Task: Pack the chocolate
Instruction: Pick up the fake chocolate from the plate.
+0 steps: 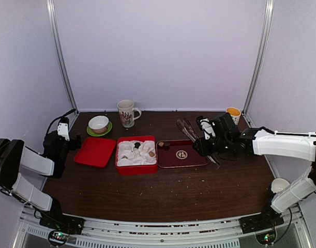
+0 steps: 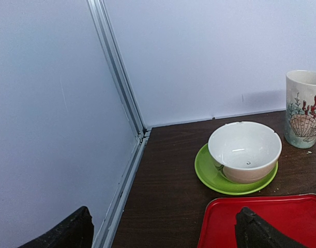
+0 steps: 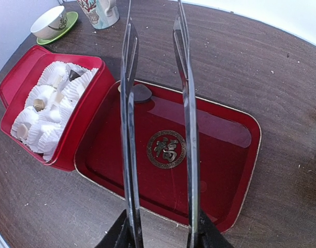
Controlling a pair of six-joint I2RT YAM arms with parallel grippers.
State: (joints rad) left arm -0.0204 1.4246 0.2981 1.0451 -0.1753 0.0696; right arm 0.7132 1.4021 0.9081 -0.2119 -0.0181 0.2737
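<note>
Right gripper (image 3: 163,235) was clamped on the handle end of the tongs (image 3: 187,103), one finger pressing each arm from outside. The two blades stood apart and held nothing. From the gripper the tongs ran straight ahead and away, high across the tray (image 3: 220,155), with their tips past its far edge.

Two brown lumps of chocolate (image 3: 141,93) lay ahead of the gripper and below the blades, in the tray's far left corner. In the wrist view one showed just inside the left blade, partly hidden by it. How high the blades stood above them could not be told.

Left of the gripper, just beside the tray, sat the box (image 3: 85,119). Several more pieces (image 3: 39,105) lay in its white paper cups.

As I judged it, the coming move turned on the lumps sitting under the middle of the blades, not at their tips. The tongs would need to draw back along their own axis and drop before closing.

Left gripper (image 2: 163,232) hung wide open and empty beyond the box, near the lid (image 2: 282,217), well apart from the lumps. The right arm was much the nearer.
</note>
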